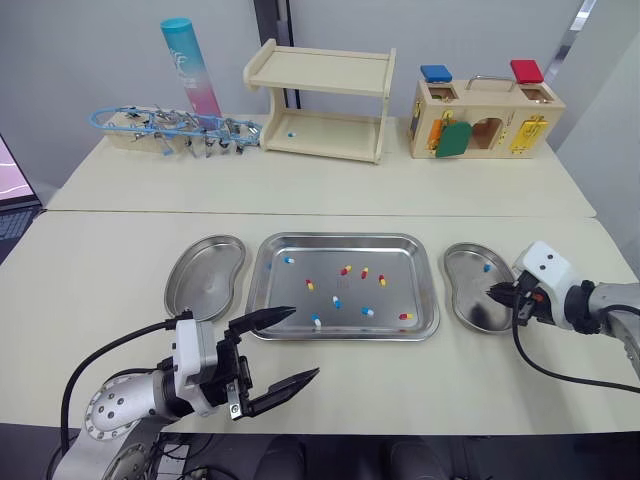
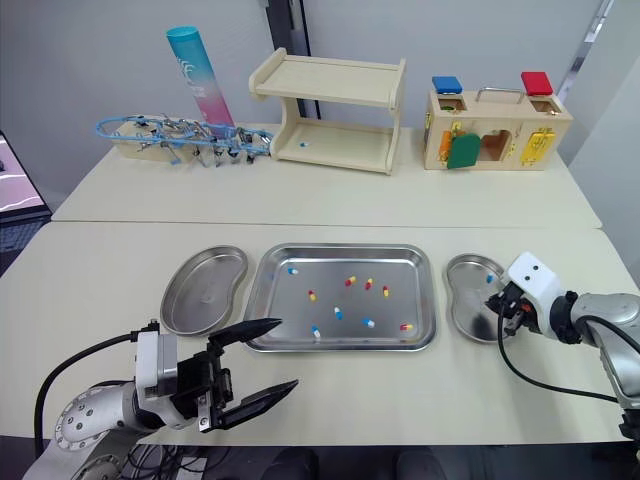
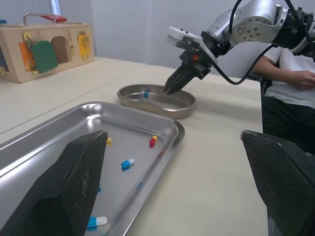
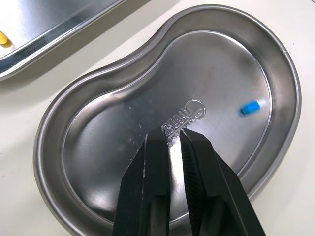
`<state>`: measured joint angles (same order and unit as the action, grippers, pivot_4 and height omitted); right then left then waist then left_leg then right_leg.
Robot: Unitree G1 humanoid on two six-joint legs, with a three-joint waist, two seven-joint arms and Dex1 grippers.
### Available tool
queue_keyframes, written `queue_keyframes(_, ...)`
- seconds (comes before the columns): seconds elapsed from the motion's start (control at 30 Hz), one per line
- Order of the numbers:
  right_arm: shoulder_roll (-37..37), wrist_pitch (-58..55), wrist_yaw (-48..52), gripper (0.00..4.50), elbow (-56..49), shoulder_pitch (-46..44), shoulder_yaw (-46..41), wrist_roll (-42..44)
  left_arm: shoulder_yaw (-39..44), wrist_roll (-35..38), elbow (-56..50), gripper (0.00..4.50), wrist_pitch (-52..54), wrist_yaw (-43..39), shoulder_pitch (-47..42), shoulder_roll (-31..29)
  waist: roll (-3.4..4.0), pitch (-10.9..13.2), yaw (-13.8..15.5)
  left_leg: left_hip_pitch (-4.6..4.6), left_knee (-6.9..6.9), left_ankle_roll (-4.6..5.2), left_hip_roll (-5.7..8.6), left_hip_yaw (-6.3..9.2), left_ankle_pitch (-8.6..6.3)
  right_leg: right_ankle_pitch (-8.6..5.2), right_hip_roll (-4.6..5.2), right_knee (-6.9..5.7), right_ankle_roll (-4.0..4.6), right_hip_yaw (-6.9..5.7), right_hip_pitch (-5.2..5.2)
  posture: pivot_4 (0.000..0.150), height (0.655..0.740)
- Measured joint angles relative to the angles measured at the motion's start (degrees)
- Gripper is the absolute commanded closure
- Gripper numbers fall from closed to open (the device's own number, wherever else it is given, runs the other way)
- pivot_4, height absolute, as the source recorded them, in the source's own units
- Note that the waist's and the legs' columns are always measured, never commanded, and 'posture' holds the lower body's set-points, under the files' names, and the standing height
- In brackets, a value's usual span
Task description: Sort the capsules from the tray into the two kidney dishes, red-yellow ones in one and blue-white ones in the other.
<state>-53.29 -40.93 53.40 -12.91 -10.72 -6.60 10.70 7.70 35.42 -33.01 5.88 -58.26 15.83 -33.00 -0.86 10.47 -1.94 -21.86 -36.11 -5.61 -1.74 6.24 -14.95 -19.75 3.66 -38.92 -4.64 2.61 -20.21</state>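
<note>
A steel tray (image 1: 345, 237) in the middle of the table holds several loose capsules, red-yellow ones (image 1: 346, 269) and blue-white ones (image 1: 337, 301). The left kidney dish (image 1: 205, 278) is bare. The right kidney dish (image 1: 466, 272) holds one blue-white capsule (image 4: 251, 107). My right gripper (image 4: 173, 133) hovers low over that dish's middle, shut, with nothing seen between its fingers. My left gripper (image 1: 305, 342) is wide open near the front edge, just in front of the tray's front left corner, holding nothing.
Along the back stand a wooden shelf (image 1: 320, 100) with a capsule on its lower board, a wooden lock box (image 1: 485, 120), a pink-blue tube (image 1: 192, 70) and a rack of clips (image 1: 170, 128). A person (image 3: 295, 73) sits beyond the right end of the table.
</note>
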Motion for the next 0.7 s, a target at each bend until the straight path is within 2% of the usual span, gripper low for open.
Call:
queue_keyframes(0.2,-0.86,0.35,0.85,1.64,0.87,-0.89,-1.97,2.71,0.92,0.04,-0.1,0.0,1.2,2.34,-0.21,-0.87,0.0,0.0,0.02,0.0,0.0,0.0,0.0,0.01,0.0,0.0,0.0,0.0,0.0,-0.01,0.0,0.15,0.74)
queue_keyframes(0.37,-3.47,3.03,4.07,0.06,2.34,-0.73,-4.93,5.18,9.97,0.0,0.14,0.0,4.51,6.71,2.85,-4.52,0.0,0.02,0.04,0.0,0.0,0.0,0.0,0.01,0.0,0.0,0.0,0.0,0.0,0.0,-0.01,0.15,0.74)
queue_keyframes(0.57,-9.46,12.77,12.32,0.06,6.48,2.47,-8.54,6.27,21.53,-3.47,10.97,0.0,9.92,12.59,0.98,-10.83,-0.02,0.04,0.07,0.02,0.0,0.0,0.0,0.0,0.0,0.0,0.0,0.01,0.0,-0.04,0.0,0.15,0.74)
queue_keyframes(0.7,-12.05,23.57,17.01,0.06,12.21,6.18,-9.56,4.37,28.36,-6.61,23.59,0.0,8.68,10.53,1.63,-14.83,-0.03,0.1,-0.06,0.01,0.03,0.0,0.0,-0.08,0.0,-0.01,0.01,0.06,0.0,0.01,-0.03,0.15,0.74)
